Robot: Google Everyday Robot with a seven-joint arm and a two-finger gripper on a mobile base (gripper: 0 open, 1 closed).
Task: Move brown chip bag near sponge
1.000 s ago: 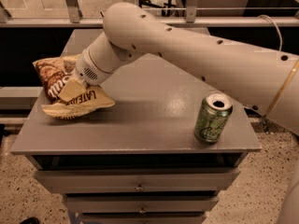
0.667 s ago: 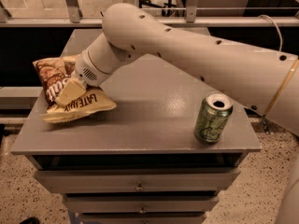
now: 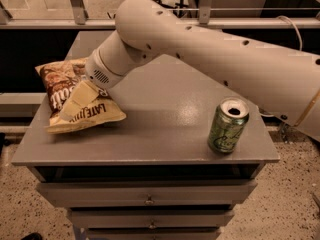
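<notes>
The brown chip bag (image 3: 59, 88) lies at the left edge of the grey cabinet top (image 3: 165, 129), its dark brown part toward the far left and its pale yellow part toward the front. My gripper (image 3: 80, 102) is at the end of the big white arm (image 3: 200, 49) and rests right on the bag's pale lower part; the wrist covers the bag's right side. The sponge is out of view or hidden behind the arm.
A green drink can (image 3: 228, 126), opened, stands upright at the front right of the cabinet top. Drawers (image 3: 150, 199) run below the top's front edge. A railing (image 3: 75, 4) and dark panel stand behind the cabinet.
My gripper has risen slightly above the cabinet top and shifted a little. The can has not moved.
</notes>
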